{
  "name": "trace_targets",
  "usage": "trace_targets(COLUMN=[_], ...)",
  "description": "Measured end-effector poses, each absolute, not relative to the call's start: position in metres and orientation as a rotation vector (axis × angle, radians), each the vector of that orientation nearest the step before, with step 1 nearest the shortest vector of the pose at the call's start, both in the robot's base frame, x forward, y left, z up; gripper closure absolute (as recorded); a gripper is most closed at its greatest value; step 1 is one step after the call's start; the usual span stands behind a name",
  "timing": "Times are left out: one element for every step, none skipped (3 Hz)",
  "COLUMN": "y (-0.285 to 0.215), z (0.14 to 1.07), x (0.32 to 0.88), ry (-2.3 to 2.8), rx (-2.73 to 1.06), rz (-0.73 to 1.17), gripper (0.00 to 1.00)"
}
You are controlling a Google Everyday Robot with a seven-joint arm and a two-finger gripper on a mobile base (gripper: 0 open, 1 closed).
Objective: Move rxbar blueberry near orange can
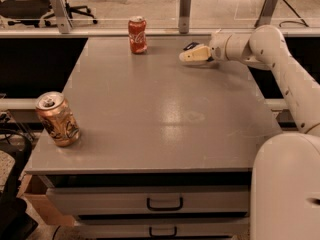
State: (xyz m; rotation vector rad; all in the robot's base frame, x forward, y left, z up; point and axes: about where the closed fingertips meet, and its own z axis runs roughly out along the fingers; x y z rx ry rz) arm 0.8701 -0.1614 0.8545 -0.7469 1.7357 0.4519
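Grey tabletop [165, 114]: the rxbar blueberry [190, 46] lies right of the Coca-Cola can [137, 34], with the gripper [192, 55] partly covering it. Can't tell its grip. I'd get a square hold, then head for the orange can [57, 119], well nearer me and left of that Coca-Cola can.

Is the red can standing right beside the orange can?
No: the red can stands at the back, the orange can at the front left, the hand back right.

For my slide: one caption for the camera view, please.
The gripper is far right over the grey table, by a flat navy snack wrapper; an orange soda can stands front left.
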Motion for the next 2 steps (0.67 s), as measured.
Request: trace_targets(y=[-0.158,-0.158], z=[0.833,0.818], x=[0.875,0.874], ry=[1.758,1.77], rx=[-0.72,-0.688], rz=[0.477,0.497], gripper=[0.0,0.17])
